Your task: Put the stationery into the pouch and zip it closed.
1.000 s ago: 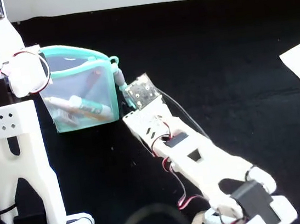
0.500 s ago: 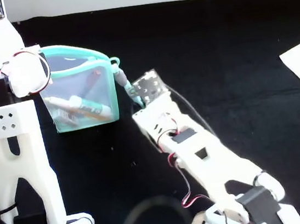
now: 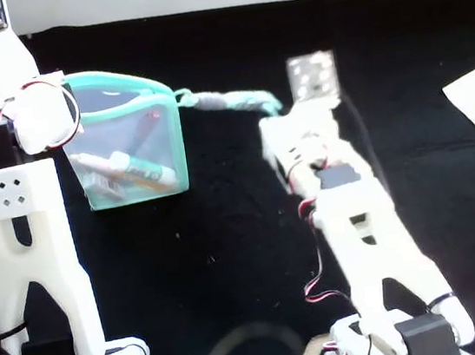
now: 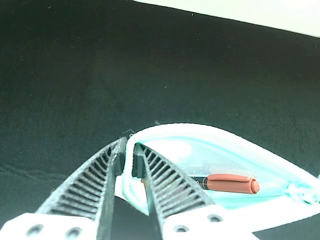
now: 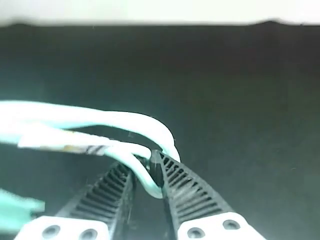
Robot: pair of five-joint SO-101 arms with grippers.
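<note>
- My left hand (image 4: 129,157) was clamped on the rim of the pouch (image 3: 130,126) at its left end.
- The pouch sat on the black surface (image 3: 395,43), mouth open, with a marker (image 3: 135,167) and a red pen (image 4: 232,183) inside.
- Its zip cord (image 3: 228,102) stretched rightwards from the pouch's top corner.
- My right hand (image 5: 150,162) pinched the zip cord's looped end, well right of the pouch.

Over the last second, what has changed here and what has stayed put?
The right claw, shut on the pale teal cord loop at the corner of the translucent teal zip pouch, swung away to the right in the high view, drawing the cord out straight. The pouch, the white and red pens inside it and the left claw clamped on its rim stayed put.
</note>
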